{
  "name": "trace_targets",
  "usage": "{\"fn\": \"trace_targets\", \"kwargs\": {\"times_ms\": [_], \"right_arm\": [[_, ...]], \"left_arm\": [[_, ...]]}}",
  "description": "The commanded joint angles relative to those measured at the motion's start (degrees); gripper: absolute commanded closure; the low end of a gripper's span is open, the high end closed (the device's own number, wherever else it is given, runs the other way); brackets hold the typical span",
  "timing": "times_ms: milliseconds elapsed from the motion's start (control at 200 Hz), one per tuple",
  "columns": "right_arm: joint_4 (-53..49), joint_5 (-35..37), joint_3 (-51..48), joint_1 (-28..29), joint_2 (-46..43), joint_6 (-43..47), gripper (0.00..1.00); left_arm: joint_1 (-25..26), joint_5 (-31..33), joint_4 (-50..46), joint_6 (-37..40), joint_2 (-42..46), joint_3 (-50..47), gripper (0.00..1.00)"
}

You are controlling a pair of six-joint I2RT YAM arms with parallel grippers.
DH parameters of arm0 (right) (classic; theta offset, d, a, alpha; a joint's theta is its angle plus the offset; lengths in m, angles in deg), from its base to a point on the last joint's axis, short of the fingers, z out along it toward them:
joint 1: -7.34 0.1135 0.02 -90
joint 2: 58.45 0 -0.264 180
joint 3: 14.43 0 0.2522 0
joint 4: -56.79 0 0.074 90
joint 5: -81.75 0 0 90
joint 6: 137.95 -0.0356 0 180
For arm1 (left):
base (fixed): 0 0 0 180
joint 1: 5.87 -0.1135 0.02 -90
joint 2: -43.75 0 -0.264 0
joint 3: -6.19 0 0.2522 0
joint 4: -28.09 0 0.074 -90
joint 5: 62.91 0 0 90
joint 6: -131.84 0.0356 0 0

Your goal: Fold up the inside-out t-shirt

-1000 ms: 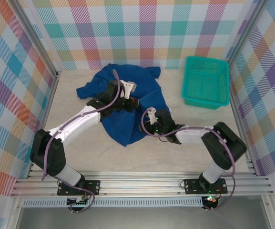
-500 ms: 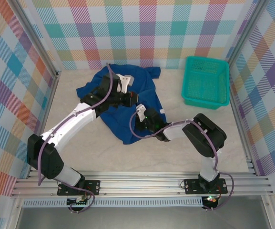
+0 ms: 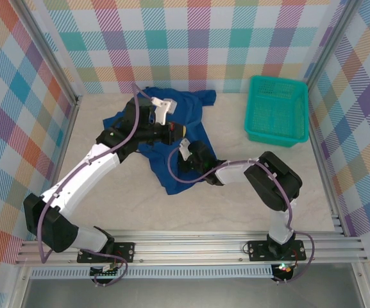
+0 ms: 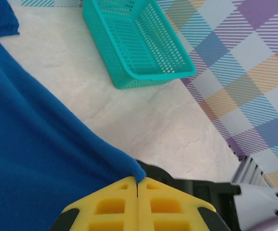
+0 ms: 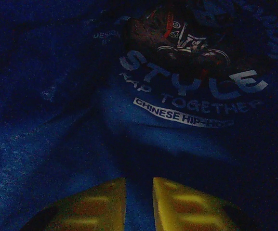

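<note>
**Blue cotton pinched in the left claw; right claw low over the print**

Yellow fingers [image 4: 110, 207] of the left claw [image 4: 138, 182] were pressed flat together in the left wrist view. A folded edge of the royal-blue t-shirt [image 4: 33, 144] was nipped at their very tips, so this claw was closed tight on the cloth. From that pinch the fabric ran up and to the left as one broad blue sheet. Pale marbled tabletop [image 4: 167, 120] lay bare to its right. Further out on that surface stood the teal mesh basket [image 4: 139, 43], well apart from the shirt and close to the plaid wall [image 4: 244, 72].

The right claw [image 5: 139, 192] hung low over a dim, shadowed stretch of the same shirt. Its two yellow fingers stood a narrow gap apart. Whether any cloth was caught between them could not be told. Just beyond the fingertips lay the printed graphic [image 5: 191, 91], with pale lettering reading "STYLE" and, below it, "CHINESE HIP-HOP", under a darker picture with red touches.

From above, the shirt lay rumpled and unfolded toward the back middle of the tabletop. One sleeve was spread toward the rear wall, and a lobe of cloth reached forward toward the arms. Both claws met over its near-right part, the left one from the left side and the right one from the right, close beside each other. The basket sat in the back right corner.
</note>
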Motion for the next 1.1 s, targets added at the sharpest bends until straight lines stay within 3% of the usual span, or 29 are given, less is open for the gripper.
{"fn": "trace_targets", "kwargs": {"times_ms": [0,260,425,610,915,1095], "right_arm": [[0.6,-10.2,-1.5,-4.2,-1.8,-3.8,0.78],[0.3,-22.4,-2.5,-7.3,-4.2,-2.0,0.75],[-4.8,-13.7,1.2,-6.2,-2.6,-4.0,0.75],[-9.4,-5.4,4.8,-4.0,-0.8,-2.2,0.76],[-15.9,-2.4,9.4,-3.7,1.7,-2.7,0.76],[-12.6,-5.7,4.9,-5.8,-1.3,-6.1,0.76]], "left_arm": [[-0.6,-2.2,-0.1,3.3,3.1,-1.7,1.0],[-0.6,-4.0,0.0,7.8,4.6,-3.3,1.0],[0.1,-9.1,5.1,2.8,4.6,-2.5,1.0],[5.1,-10.6,4.2,2.3,3.3,2.7,1.0],[8.4,-12.1,5.9,0.9,1.1,7.9,1.0],[8.4,-6.1,2.1,4.5,3.3,6.6,1.0]]}}
